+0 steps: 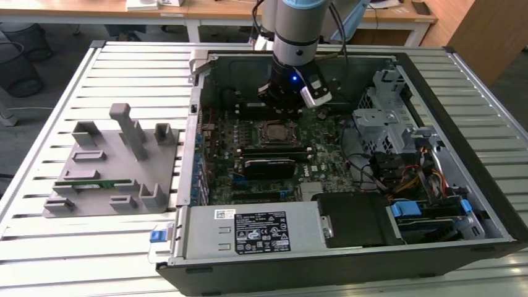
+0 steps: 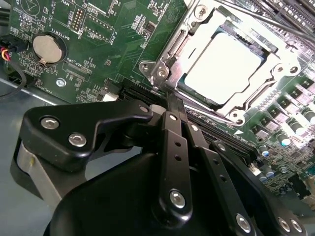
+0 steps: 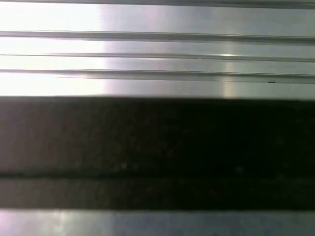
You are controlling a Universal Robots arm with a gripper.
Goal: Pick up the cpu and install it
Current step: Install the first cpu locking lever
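Slatted metal tabletop [image 1: 123, 68] carries an open computer case [image 1: 462, 185]. At upper right of the second wrist view the cpu [image 2: 222, 66] lies seated in its socket: thin, rigid, light, with a slick metal top and likely fragile underneath, best taken by opposite edges. Gripper [image 2: 170, 101], just below the socket in that view, appears pinched together on nothing.

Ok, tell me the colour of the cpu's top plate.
Silver-grey, glaring nearly white; the cpu shows best in the second wrist view.
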